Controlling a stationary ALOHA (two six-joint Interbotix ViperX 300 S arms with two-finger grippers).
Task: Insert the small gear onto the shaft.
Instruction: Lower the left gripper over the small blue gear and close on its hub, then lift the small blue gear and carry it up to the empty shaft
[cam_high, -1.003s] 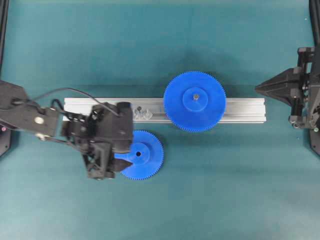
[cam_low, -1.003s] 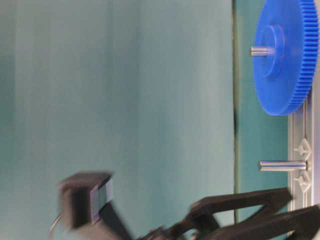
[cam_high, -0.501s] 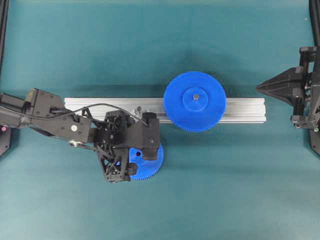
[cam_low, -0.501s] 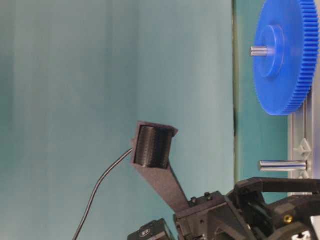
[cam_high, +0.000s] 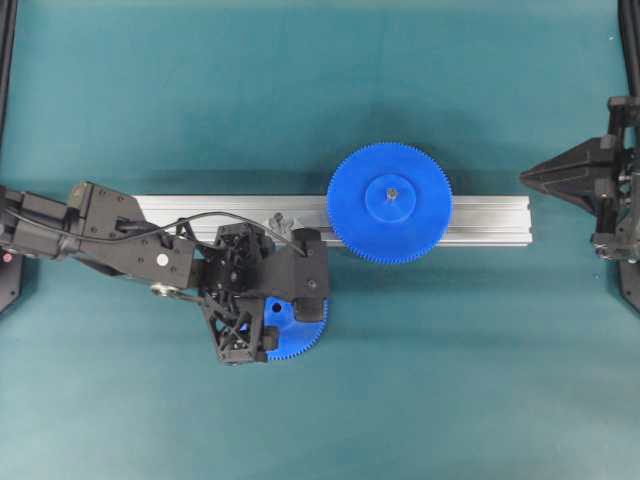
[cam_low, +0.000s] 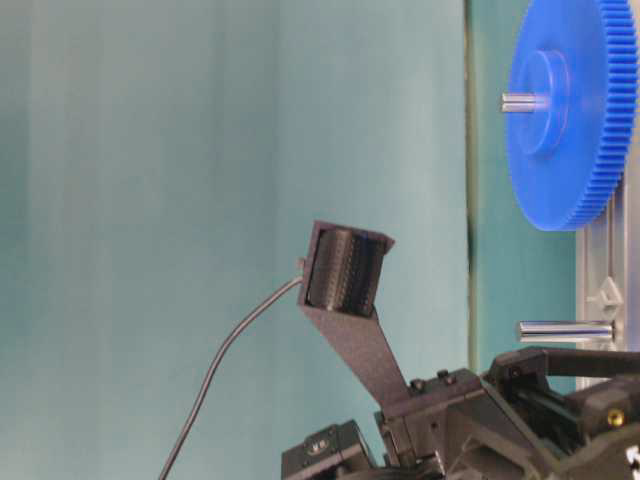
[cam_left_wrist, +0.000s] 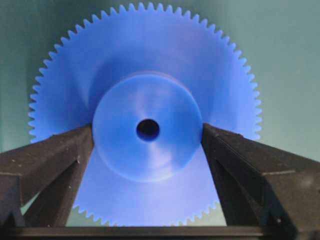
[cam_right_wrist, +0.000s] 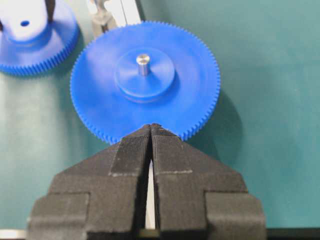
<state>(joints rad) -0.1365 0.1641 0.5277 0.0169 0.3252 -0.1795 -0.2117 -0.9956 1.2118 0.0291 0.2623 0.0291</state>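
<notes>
The small gear (cam_high: 303, 333) lies flat on the teal mat in front of the rail, mostly covered by my left gripper (cam_high: 281, 311). In the left wrist view the gear's raised hub (cam_left_wrist: 150, 155) sits between the two black fingers (cam_left_wrist: 60, 160), which touch it on both sides; the left gripper (cam_left_wrist: 147, 132) is shut on the hub. The shaft (cam_low: 565, 331) stands on the rail just beyond the gripper, and its shiny base (cam_high: 277, 220) shows at the gripper's edge. My right gripper (cam_high: 525, 178) is shut and empty at the far right, also in its wrist view (cam_right_wrist: 151, 126).
The larger blue gear (cam_high: 390, 203) sits on its own pin on the aluminium rail (cam_high: 490, 220), to the right of the shaft; it also shows in the table-level view (cam_low: 570, 110) and the right wrist view (cam_right_wrist: 145, 82).
My left gripper moved right from beside the small gear to over it, and its fingers now sit against the hub. The right gripper drew back slightly to the right.
</notes>
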